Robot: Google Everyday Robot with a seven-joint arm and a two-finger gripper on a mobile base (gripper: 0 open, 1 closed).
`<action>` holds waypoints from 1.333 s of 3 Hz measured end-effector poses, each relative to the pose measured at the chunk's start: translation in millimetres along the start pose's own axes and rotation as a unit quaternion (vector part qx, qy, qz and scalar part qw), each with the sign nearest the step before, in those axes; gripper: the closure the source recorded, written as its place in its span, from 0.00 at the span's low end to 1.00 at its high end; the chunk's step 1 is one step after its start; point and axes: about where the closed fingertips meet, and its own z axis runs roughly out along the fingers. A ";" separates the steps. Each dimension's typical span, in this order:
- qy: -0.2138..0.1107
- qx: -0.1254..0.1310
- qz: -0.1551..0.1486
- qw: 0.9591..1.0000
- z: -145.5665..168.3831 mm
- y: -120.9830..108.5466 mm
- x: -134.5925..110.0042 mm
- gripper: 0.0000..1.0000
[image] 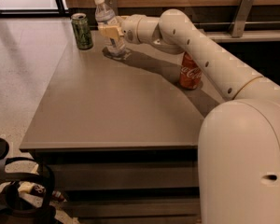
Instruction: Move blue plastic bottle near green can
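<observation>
The blue plastic bottle (104, 16) is found just beside the green can (81, 31), on its right as viewed and not touching it, at the far end of the tabletop (107, 106). It is tilted slightly and is clasped about its middle by the end effector (112, 33). A red can (190, 73) is noted well apart from the green can, farther right.

1 bottle (104, 17) | 2 cans (82, 31) (190, 71) | 1 table (107, 111) | 1 hand (113, 35) gripping bottle
</observation>
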 end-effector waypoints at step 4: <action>0.000 0.000 0.000 1.000 -0.4 -0.2 -2.2 1.00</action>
